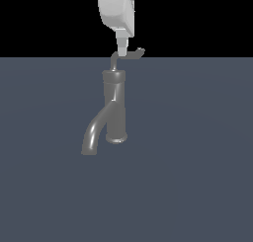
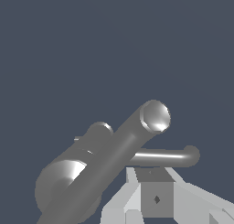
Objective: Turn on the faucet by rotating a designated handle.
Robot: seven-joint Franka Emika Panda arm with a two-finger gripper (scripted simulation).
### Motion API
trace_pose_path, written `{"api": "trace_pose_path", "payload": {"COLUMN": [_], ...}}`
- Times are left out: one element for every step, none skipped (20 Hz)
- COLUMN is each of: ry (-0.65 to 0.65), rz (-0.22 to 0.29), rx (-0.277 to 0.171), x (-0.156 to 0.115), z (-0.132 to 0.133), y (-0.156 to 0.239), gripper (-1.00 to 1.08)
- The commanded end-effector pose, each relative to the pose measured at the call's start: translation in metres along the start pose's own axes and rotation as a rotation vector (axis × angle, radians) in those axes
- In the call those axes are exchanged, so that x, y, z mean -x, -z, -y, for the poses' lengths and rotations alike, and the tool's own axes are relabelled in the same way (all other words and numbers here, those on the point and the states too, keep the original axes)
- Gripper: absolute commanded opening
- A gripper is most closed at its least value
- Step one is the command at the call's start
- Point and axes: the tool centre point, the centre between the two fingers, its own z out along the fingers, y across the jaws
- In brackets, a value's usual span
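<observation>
The dark grey faucet (image 1: pixel 114 105) stands upright in the middle of the exterior view, its curved spout (image 1: pixel 91 135) bending down toward that view's left. The thin dark grey handle (image 1: pixel 129 56) rises from the cap and reaches toward the exterior view's right, ending in an upturned tip. My gripper (image 1: pixel 121 47) comes down from above and its fingertips rest on the handle's horizontal arm near the stem. In the wrist view the faucet (image 2: pixel 105 159) and handle (image 2: pixel 169 155) lie just beyond the gripper (image 2: pixel 156 191), whose fingers look shut with nothing between them.
A flat dark blue-grey floor (image 1: pixel 197 162) spreads around the faucet. No other objects are in view.
</observation>
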Motion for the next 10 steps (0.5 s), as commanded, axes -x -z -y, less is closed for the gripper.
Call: {"api": "trace_pose_path", "payload": {"ry": [-0.040,-0.042,-0.044,-0.045,-0.047,-0.048,-0.048,0.008,0.006,0.004], "rz": [0.000,0.000,0.000,0.000,0.000,0.000,0.000,0.002,0.002,0.002], "rx": [-0.005,-0.004,-0.004,-0.004,-0.004,-0.004,-0.004,-0.003,-0.003,-0.003], "x": [-0.029,-0.033,-0.037,-0.040,-0.044,-0.048,-0.048,-0.015,-0.016,-0.017], "z": [0.011,0.013,0.016,0.018,0.020,0.023,0.023,0.017,0.020,0.023], "y": [0.000,0.000,0.000,0.000,0.000,0.000,0.000,0.000,0.000,0.000], "gripper": [-1.00,-1.00,-1.00,-1.00,-1.00,-1.00,-1.00,-1.00,-1.00,-1.00]}}
